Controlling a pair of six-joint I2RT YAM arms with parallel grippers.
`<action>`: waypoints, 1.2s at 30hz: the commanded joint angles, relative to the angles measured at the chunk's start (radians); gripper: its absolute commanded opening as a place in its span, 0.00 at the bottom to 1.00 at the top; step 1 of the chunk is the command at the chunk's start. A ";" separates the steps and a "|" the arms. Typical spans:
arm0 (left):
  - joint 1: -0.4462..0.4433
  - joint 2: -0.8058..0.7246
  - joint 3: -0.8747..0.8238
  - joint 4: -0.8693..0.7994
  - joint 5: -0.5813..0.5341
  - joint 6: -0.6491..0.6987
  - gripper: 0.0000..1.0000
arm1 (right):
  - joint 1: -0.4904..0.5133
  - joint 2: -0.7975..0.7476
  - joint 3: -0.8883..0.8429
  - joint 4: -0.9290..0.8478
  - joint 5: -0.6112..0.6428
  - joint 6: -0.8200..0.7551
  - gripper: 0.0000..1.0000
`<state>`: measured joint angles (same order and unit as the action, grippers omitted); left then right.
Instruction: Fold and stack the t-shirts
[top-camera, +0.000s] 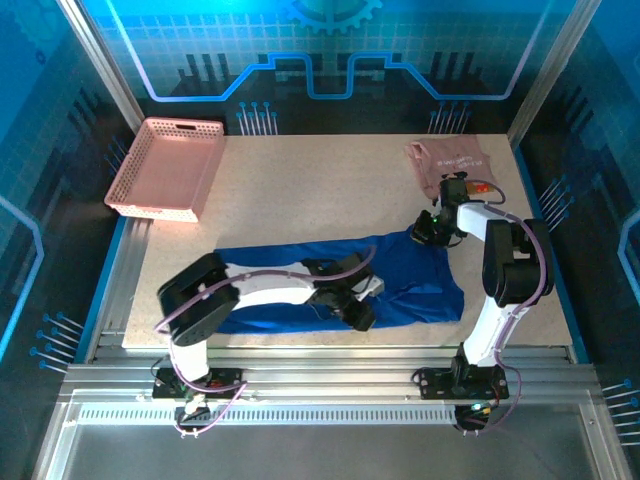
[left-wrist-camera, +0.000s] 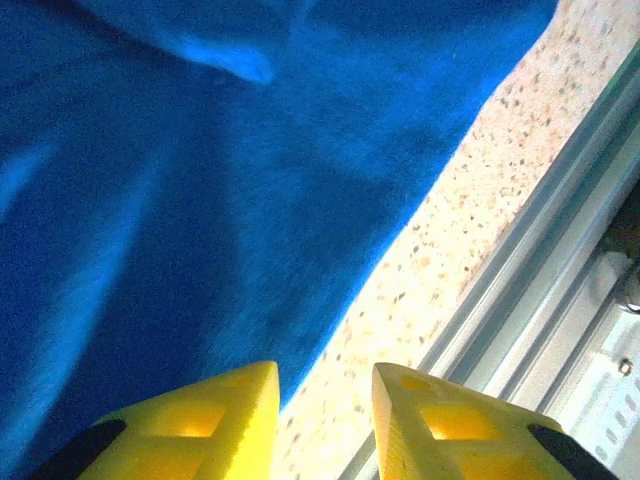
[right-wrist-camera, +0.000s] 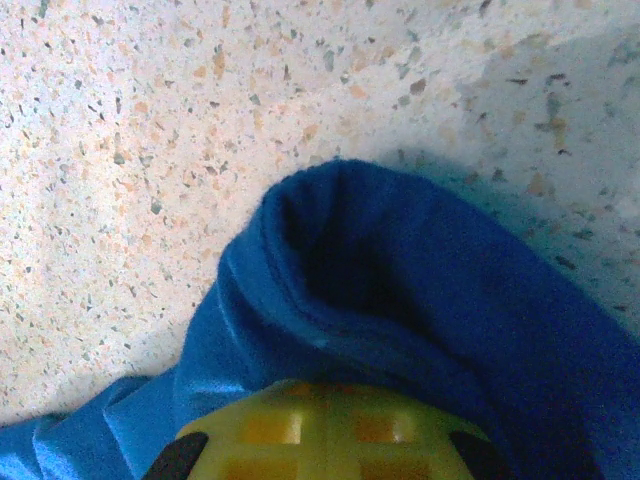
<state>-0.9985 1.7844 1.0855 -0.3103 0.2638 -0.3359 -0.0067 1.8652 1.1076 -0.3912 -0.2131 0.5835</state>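
blue t-shirt (top-camera: 415, 290): royal blue, wrinkled, spread as long strip across lower centre of top view | pink t-shirt (top-camera: 447, 165): pale, crumpled, upper right | left gripper (left-wrist-camera: 325, 385): fingers apart at blue hem | right gripper (right-wrist-camera: 335, 410): clamped on bunched blue corner

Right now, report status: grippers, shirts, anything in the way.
Left gripper open over blue shirt, near edge. Right gripper shut on its far right corner. Pink shirt far right, apart. Basket far left, out of the way.
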 joint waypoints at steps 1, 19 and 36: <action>0.005 -0.139 -0.034 0.075 -0.105 -0.056 0.32 | 0.007 0.007 -0.001 -0.060 0.056 -0.004 0.08; 0.294 -0.425 -0.184 -0.092 -0.321 -0.422 0.62 | 0.084 -0.434 -0.235 -0.218 0.020 -0.103 0.46; 0.779 -0.849 -0.451 -0.550 -0.295 -0.586 0.90 | -0.117 -0.681 -0.392 -0.464 0.165 -0.022 0.74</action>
<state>-0.2337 0.9295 0.6365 -0.7742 -0.0505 -0.9188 -0.1001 1.1854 0.6842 -0.7952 -0.0784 0.5461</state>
